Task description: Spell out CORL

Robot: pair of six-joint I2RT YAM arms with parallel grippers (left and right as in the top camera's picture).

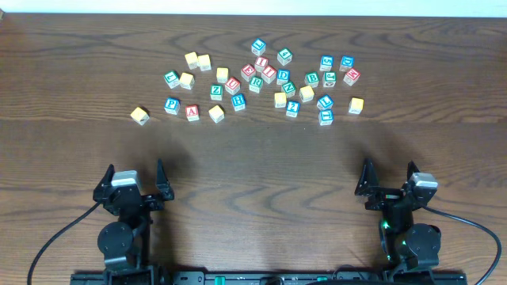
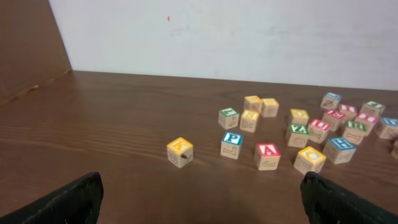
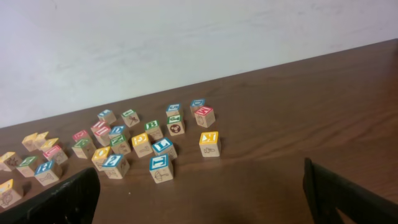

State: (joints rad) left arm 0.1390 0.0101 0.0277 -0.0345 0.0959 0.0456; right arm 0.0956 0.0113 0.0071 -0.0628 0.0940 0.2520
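Note:
Many small wooden letter blocks lie scattered across the far middle of the table. Among them I read a green R [image 1: 255, 83], a blue L [image 1: 325, 101] and a red block that looks like O or U [image 1: 232, 85]; I cannot pick out a C. My left gripper [image 1: 134, 177] is open and empty at the near left, far from the blocks; its fingers show in the left wrist view [image 2: 200, 190]. My right gripper [image 1: 389, 177] is open and empty at the near right; its fingers show in the right wrist view [image 3: 200, 183].
A lone yellow block [image 1: 140, 115] sits at the left end of the scatter, nearest the left gripper [image 2: 180, 151]. A red A [image 1: 192, 112] and a blue P [image 1: 172, 104] lie beside it. A yellow block [image 1: 356, 105] marks the right end. A white wall stands behind the table.

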